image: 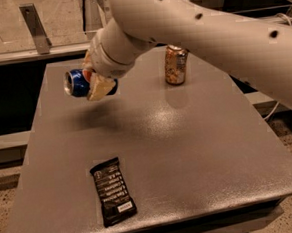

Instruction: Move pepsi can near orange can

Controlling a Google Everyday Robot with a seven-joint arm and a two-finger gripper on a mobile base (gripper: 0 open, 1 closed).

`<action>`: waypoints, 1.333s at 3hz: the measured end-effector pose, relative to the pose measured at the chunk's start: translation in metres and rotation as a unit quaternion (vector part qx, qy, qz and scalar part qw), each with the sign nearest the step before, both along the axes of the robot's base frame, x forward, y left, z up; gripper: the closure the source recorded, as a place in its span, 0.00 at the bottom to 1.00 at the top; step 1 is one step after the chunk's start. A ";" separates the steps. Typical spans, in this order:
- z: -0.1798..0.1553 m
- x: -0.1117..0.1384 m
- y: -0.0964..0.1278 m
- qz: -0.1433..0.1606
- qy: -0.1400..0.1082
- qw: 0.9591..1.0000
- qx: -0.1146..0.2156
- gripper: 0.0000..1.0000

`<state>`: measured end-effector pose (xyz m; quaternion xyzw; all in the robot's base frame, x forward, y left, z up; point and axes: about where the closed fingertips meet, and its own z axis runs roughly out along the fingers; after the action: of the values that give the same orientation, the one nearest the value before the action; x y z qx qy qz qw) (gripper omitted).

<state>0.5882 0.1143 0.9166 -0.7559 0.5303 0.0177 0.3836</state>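
Note:
The pepsi can is blue with a silver top and lies on its side in the air above the left back of the grey table. My gripper is shut on the pepsi can, with tan fingers around its body. The orange can stands upright at the back middle of the table, to the right of the held can and apart from it.
A black snack bar wrapper lies flat near the table's front left edge. My white arm crosses the upper right of the view. A glass wall and metal bracket stand behind the table.

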 end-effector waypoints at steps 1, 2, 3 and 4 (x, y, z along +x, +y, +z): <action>0.003 -0.016 -0.036 -0.038 0.013 0.997 0.060 1.00; 0.003 -0.022 -0.070 -0.077 0.021 0.990 0.121 1.00; 0.007 -0.023 -0.101 -0.115 0.017 0.977 0.177 1.00; 0.005 -0.024 -0.124 -0.144 0.016 0.964 0.222 1.00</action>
<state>0.5643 -0.0093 0.9215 -0.5675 0.6220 0.0916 0.5316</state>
